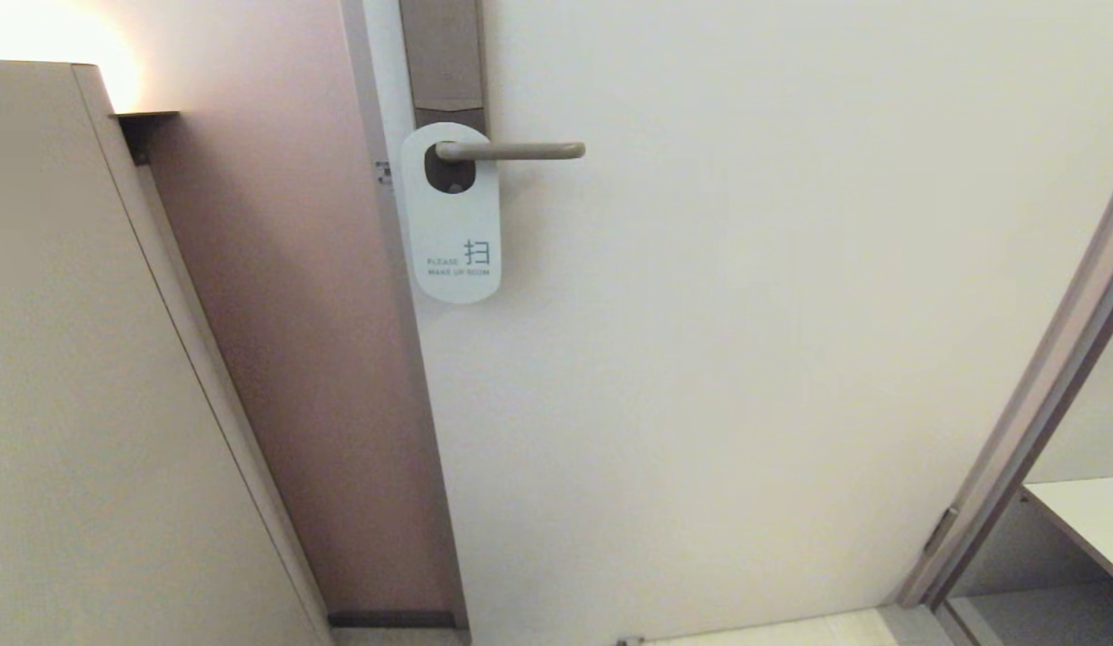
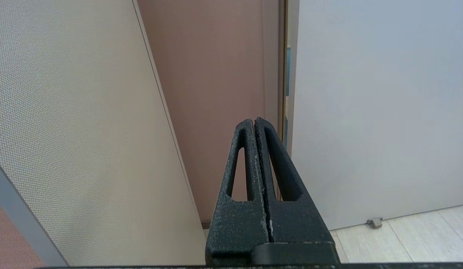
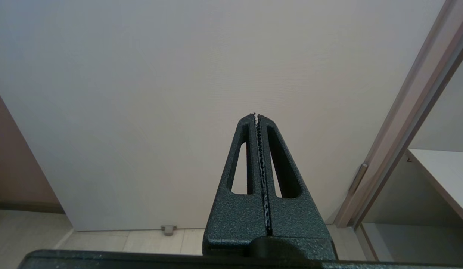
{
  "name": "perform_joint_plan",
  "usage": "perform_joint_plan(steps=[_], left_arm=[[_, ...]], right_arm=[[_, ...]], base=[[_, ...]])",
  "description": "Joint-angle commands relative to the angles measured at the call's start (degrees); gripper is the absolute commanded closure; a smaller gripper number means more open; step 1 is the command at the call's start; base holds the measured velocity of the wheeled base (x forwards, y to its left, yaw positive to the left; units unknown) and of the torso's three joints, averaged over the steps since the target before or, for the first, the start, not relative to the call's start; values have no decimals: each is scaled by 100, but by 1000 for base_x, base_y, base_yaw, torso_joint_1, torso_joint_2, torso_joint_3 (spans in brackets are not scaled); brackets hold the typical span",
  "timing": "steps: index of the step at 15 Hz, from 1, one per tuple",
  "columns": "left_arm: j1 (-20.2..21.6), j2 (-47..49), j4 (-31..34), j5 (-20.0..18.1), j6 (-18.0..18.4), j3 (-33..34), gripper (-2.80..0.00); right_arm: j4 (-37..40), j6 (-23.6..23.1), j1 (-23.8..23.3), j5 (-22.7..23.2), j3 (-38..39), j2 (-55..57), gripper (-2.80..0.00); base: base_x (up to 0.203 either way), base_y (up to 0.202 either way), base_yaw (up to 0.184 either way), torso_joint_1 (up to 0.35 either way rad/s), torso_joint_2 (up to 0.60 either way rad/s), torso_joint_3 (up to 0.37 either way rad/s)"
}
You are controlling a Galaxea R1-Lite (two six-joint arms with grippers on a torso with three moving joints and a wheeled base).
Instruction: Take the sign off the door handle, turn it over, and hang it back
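**Sign hangs white side out as both grippers wait low**

Your sign (image 1: 452,215) hangs on the door handle (image 1: 512,151), white face outward, with blue text near its lower end reading "PLEASE MAKE UP ROOM" beside a Chinese character. The lever passes through the oval hole at the sign's upper end, and the sign hangs straight down, flat against the door (image 1: 745,359). It sits close to the door's latch edge, just beside the frame, and covers the lower part of the grey-brown backplate (image 1: 443,58), which runs up past the top of the head view. The handle's free end points toward the hinge side of the door.

Neither arm shows in the head view. In the left wrist view your left gripper (image 2: 254,121) has its two dark fingers pressed together, nothing between them; it points at the door's latch edge low down, where the pinkish wall (image 2: 213,93) meets the door, with a pale textured panel (image 2: 78,130) alongside. In the right wrist view your right gripper (image 3: 256,116) is likewise closed tight and empty, facing the bare lower door. A small doorstop (image 3: 168,229) sits at the door's bottom edge above the pale floor (image 3: 149,241). Past the hinge side, a white shelf (image 1: 1091,520) shows through the neighbouring opening.
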Motion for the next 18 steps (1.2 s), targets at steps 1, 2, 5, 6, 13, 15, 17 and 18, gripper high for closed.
perform_joint_plan(steps=[1,2,5,6,13,15,17,18], left_arm=[[2,-12,0,-2,6,1,0],[2,-12,1,-2,6,1,0],[2,-12,0,-2,6,1,0],[2,-12,0,-2,6,1,0],[2,-12,0,-2,6,1,0],[2,-12,8,-2,6,1,0],[2,-12,0,-2,6,1,0],[2,-12,4,-2,6,1,0]], right_arm=[[-1,-1,2,1,0,0,0],[-1,-1,2,1,0,0,0],[-1,-1,2,1,0,0,0],[-1,-1,2,1,0,0,0],[-1,-6,2,1,0,0,0],[-1,-1,2,1,0,0,0],[-1,-1,2,1,0,0,0],[-1,-1,2,1,0,0,0]], base=[[0,0,0,0,0,0],[0,0,0,0,0,0],[0,0,0,0,0,0],[0,0,0,0,0,0],[0,0,0,0,0,0],[0,0,0,0,0,0],[0,0,0,0,0,0],[0,0,0,0,0,0]])
